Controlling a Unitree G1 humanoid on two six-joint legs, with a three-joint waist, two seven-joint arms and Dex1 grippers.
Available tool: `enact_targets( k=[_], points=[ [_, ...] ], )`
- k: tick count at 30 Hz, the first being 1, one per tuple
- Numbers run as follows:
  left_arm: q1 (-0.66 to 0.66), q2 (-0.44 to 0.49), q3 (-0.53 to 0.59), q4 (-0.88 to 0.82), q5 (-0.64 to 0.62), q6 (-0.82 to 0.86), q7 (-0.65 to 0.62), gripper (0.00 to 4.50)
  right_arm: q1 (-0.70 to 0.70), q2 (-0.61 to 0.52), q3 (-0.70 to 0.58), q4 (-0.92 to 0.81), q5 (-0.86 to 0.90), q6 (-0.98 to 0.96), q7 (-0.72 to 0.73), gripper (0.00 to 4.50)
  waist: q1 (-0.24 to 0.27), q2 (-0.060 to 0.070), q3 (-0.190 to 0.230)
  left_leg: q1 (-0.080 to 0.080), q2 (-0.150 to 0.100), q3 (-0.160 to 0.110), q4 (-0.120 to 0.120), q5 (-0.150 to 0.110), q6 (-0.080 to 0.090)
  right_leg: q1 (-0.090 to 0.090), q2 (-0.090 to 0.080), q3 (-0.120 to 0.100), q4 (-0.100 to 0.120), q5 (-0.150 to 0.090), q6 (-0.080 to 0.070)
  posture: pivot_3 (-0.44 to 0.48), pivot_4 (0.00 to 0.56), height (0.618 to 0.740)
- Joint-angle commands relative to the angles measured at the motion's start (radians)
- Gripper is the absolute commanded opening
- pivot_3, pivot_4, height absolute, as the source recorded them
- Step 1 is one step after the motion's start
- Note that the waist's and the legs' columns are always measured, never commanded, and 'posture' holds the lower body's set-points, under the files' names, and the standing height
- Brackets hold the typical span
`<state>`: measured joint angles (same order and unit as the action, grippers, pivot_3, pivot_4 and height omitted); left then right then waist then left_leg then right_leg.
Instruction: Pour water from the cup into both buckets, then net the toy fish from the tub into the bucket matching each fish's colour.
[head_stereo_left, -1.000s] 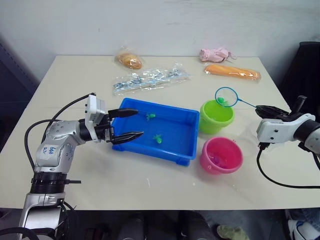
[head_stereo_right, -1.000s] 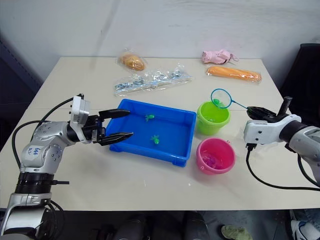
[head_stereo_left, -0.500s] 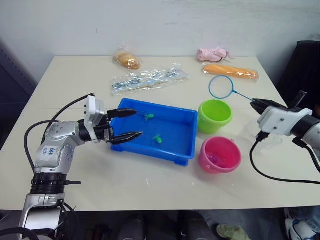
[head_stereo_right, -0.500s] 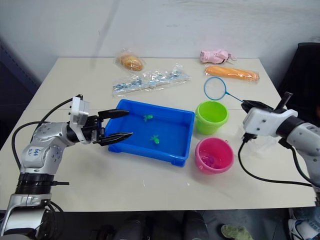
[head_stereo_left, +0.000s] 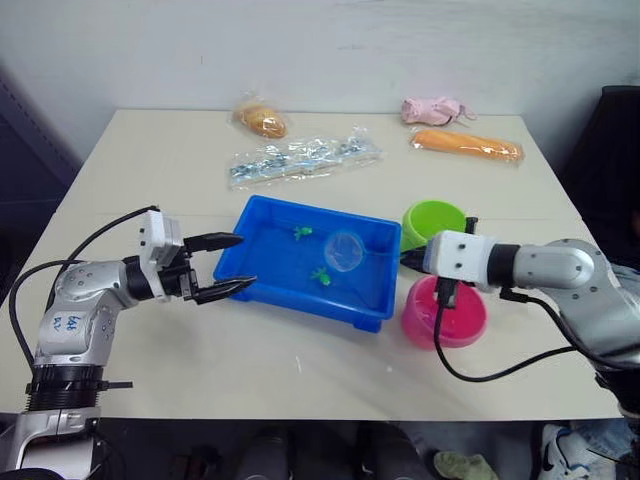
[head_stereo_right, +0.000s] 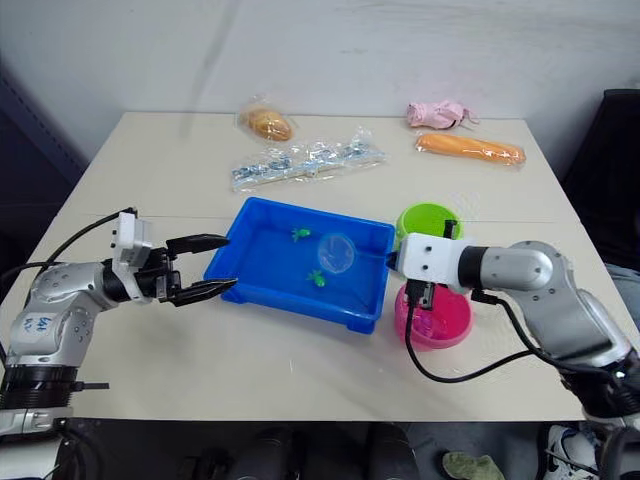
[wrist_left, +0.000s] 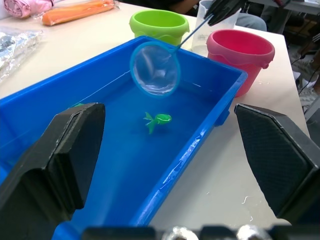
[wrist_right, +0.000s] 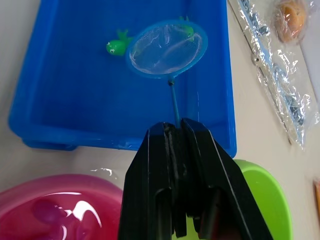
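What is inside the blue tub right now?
The tub holds water and two green fish. The net, held by the right gripper, hangs over it; its mesh partly hides one fish in the right wrist view.

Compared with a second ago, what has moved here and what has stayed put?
The right claw, shut on the net handle, swung from right of the green bucket leftward, bringing the hoop above the tub beside a green fish. The left claw, open, drew back from the tub's near-left corner. Both green fish, the tub, the pink bucket and the green bucket kept their places.
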<state>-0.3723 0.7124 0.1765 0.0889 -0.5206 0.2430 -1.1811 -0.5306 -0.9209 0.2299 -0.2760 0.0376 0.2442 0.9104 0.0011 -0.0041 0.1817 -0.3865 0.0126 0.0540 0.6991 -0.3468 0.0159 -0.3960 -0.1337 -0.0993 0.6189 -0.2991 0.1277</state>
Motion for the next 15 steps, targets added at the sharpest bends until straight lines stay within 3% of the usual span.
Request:
enact_targets(
  k=[1, 8, 15],
  points=[
    [0.013, 0.013, 0.020, -0.030, -0.004, -0.016, -0.006, 4.46, -0.064, 0.031, 0.021, 0.056, -0.084, -0.030, -0.012, 0.00, -0.003, 0.000, 0.000, 0.000, 0.000, 0.000, 0.000, 0.000, 0.000, 0.000, 0.000, 0.000, 0.000, 0.000, 0.000, 0.000, 0.150, 0.740],
    [0.032, 0.004, 0.015, -0.058, -0.008, -0.012, 0.009, 4.46, -0.132, 0.100, 0.080, 0.132, -0.170, -0.046, 0.012, 0.00, -0.003, 0.000, 0.000, 0.000, 0.001, 0.000, 0.000, 0.000, 0.000, 0.000, 0.001, -0.001, 0.000, 0.000, 0.000, 0.000, 0.150, 0.740],
    [0.038, 0.000, 0.016, -0.067, -0.009, -0.010, 0.020, 4.46, -0.119, 0.118, 0.104, 0.104, -0.153, -0.015, 0.108, 0.00, -0.004, 0.000, 0.000, 0.000, 0.000, 0.000, 0.000, 0.000, 0.000, 0.000, 0.001, -0.001, 0.000, 0.000, 0.000, 0.000, 0.150, 0.740]
  ],
)
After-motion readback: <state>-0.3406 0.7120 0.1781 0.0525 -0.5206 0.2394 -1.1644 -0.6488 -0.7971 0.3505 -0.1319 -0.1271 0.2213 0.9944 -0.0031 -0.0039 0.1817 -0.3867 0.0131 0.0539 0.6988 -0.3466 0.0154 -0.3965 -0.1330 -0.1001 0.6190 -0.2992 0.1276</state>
